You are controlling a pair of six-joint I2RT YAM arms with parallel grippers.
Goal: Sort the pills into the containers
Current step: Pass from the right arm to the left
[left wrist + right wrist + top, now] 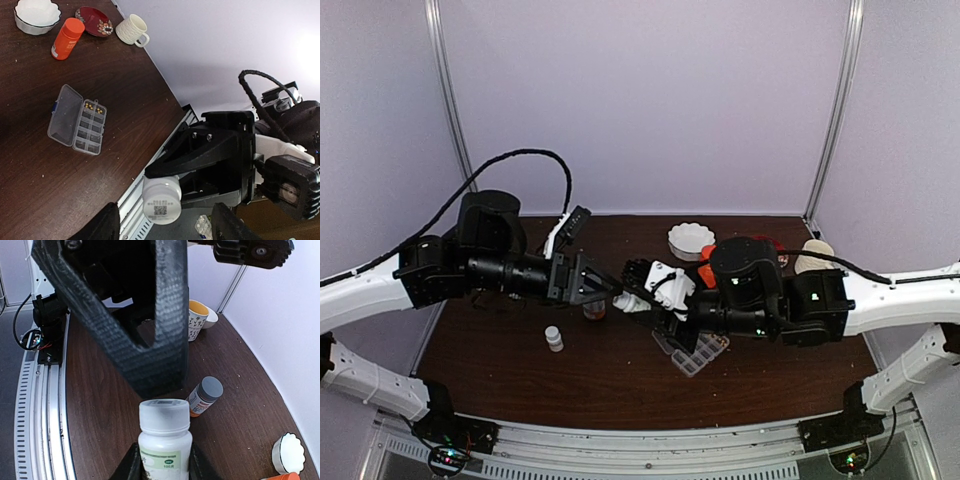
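Our right claw point(165, 465) grips the bottle point(165, 435), the left claw point(166, 215) gapes around its still-fitted cap point(161, 187), and we see only a few pills point(92, 106) in two cells point(96, 111) of the box point(65, 115) on the tabletop point(30, 175): most sorting remains.

Both arms are showing white shells on their outer links and matt black housings nearer the wrists; a black cable point(520, 155) is arching over the left arm point(470, 262), and tiny green lights point(730, 283) are glowing on the right arm point(800, 298), whose casing is carrying small screws
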